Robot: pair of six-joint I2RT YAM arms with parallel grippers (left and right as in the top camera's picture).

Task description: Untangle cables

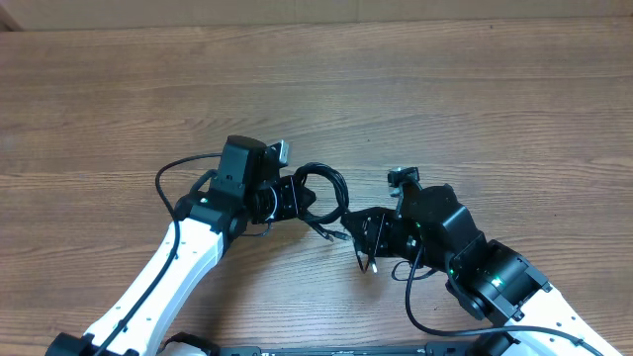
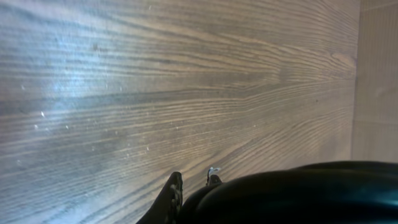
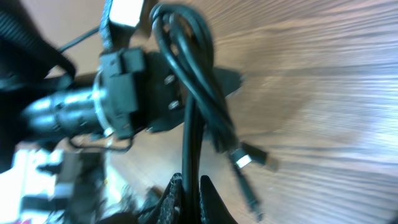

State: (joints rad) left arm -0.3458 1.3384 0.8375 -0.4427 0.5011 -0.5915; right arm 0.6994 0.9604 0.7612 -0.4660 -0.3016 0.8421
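**Cables being held at both ends of one loop**

I am watching two arms reaching in from the near edge of the wooden worktop [image 1: 475, 99], one on each side, with their two pincers nearly meeting in the middle.

The cables [image 1: 341, 193] are sitting between them, curling into a single round loop well above the worktop. From overhead I am counting one bundle. In the right wrist view the cables [image 3: 193, 56] are showing as several thin black strands running side by side, and I cannot separate them cleanly into two cords.

Two plug tips are hanging free below the loop. One has a silver collar [image 3: 254, 160], and a slimmer one [image 3: 252, 202] is lying beneath it.

The left pincer [image 1: 302, 198] is closing narrowly on the loop's left side. In its own wrist view the left pincer [image 2: 193, 186] is showing two fingertips close together beside a dark blurred mass [image 2: 298, 193] that I cannot identify.

The right pincer [image 1: 364, 235] is clamping narrowly too. In the right wrist view, the right pincer [image 3: 194, 196] is showing a strand running straight down between its two fingers.
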